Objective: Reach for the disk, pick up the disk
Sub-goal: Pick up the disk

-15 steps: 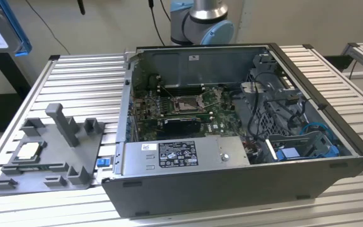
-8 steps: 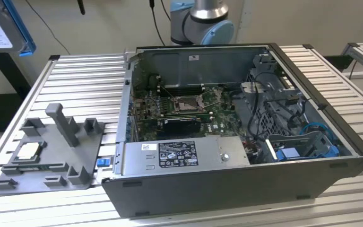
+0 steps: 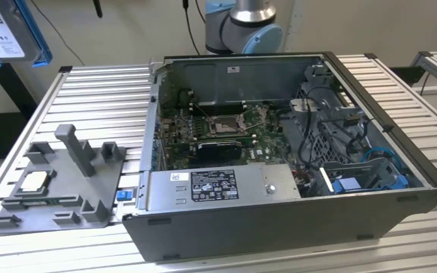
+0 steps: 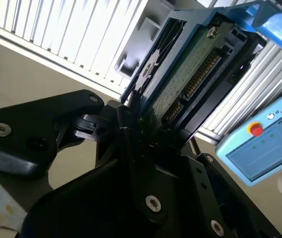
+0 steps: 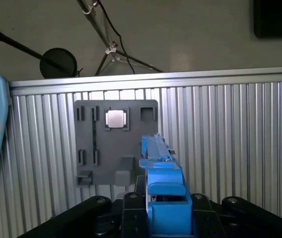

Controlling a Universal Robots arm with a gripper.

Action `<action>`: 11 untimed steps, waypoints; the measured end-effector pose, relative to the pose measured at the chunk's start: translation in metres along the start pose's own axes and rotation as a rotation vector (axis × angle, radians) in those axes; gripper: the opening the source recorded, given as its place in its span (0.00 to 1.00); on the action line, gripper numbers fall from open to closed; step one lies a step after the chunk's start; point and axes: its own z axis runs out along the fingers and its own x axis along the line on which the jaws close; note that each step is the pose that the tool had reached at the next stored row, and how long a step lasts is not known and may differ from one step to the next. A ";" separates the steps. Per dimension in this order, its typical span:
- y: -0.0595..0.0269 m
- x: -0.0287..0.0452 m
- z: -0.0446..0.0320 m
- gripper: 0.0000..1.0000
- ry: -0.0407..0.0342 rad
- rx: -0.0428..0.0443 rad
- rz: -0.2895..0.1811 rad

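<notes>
Disk (image 4: 190, 74) in its blue frame (image 5: 166, 198) sits edge-on, clamped tight between the fingers of the gripper (image 4: 153, 134). It's up off the table, over the grey fixture tray (image 5: 116, 153) with the processor chip (image 5: 115, 119). I'd grip firmly and go slow, since the smooth plastic frame could slip.

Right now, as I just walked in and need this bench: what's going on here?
The arm's gripper is shut on the disk, in its blue frame, and holds it in the air above the table. Below it on the table lies a grey fixture with a chip in it. Beside that, to the exterior view's right, stands an open computer case.
</notes>
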 end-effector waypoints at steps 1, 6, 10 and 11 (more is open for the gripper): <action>-0.0018 -0.0001 0.0000 0.00 0.0000 0.0000 0.000; -0.0107 -0.0008 0.0002 0.00 -0.0001 0.0001 0.000; -0.0174 -0.0012 0.0003 0.00 -0.0001 0.0000 0.000; -0.0190 -0.0014 0.0003 0.00 0.0000 0.0000 0.000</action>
